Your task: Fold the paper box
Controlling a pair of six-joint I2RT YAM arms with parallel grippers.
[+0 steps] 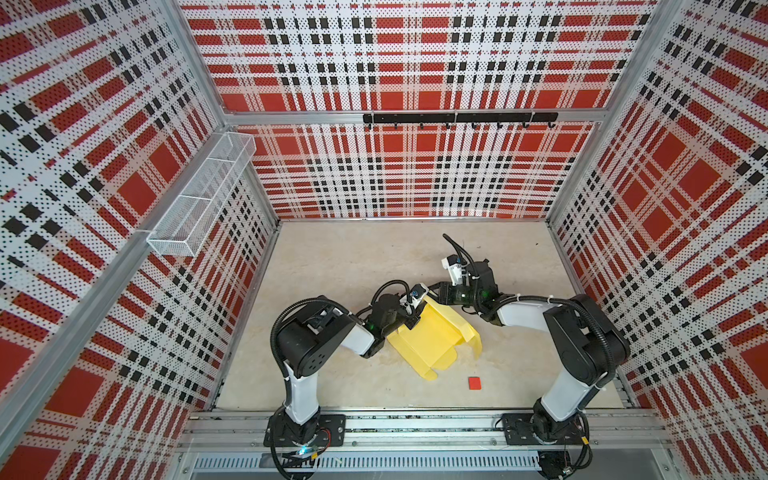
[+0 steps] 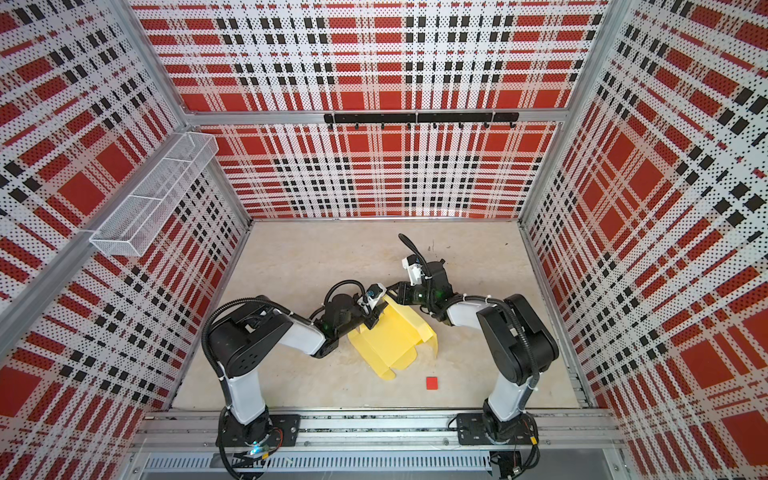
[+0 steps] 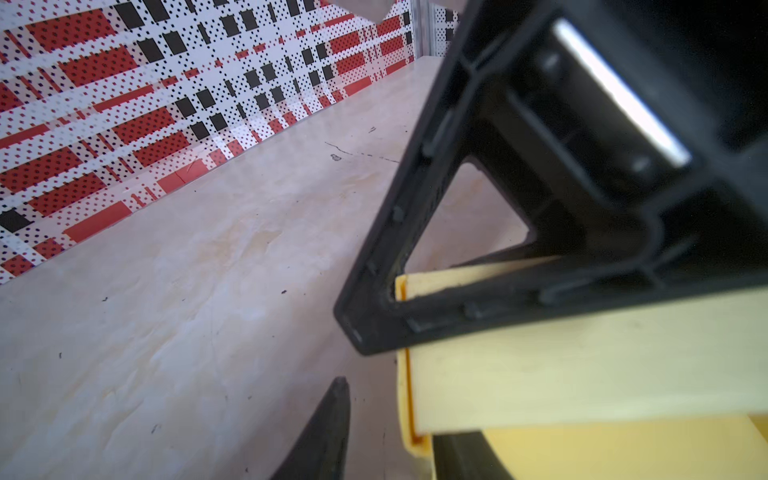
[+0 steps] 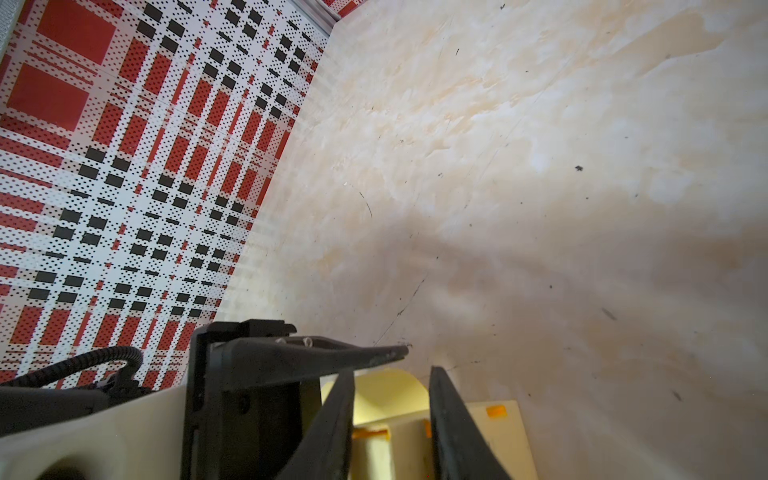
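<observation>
The paper box (image 1: pixel 432 345) (image 2: pixel 388 347) is a pale yellow card sheet lying partly folded at the middle of the table, its far-left wall and right flap raised. My left gripper (image 1: pixel 415 318) (image 2: pixel 372 322) sits at that raised wall. In the left wrist view it (image 3: pixel 390 411) is open, the card's corner (image 3: pixel 415 440) resting against one jaw. My right gripper (image 1: pixel 434 291) (image 2: pixel 392 289) reaches in from the right to the box's top corner. Its jaws (image 4: pixel 391 372) stand apart, with a rounded flap (image 4: pixel 390 390) and a folded wall in the gap. One of its fingers (image 3: pixel 399 216) crosses the left wrist view.
A small red square (image 1: pixel 474 382) (image 2: pixel 432 382) lies on the table (image 1: pixel 332 270) near the front, right of the box. A white wire basket (image 1: pixel 199 195) hangs on the left wall and a black hook rail (image 1: pixel 457 118) on the back wall.
</observation>
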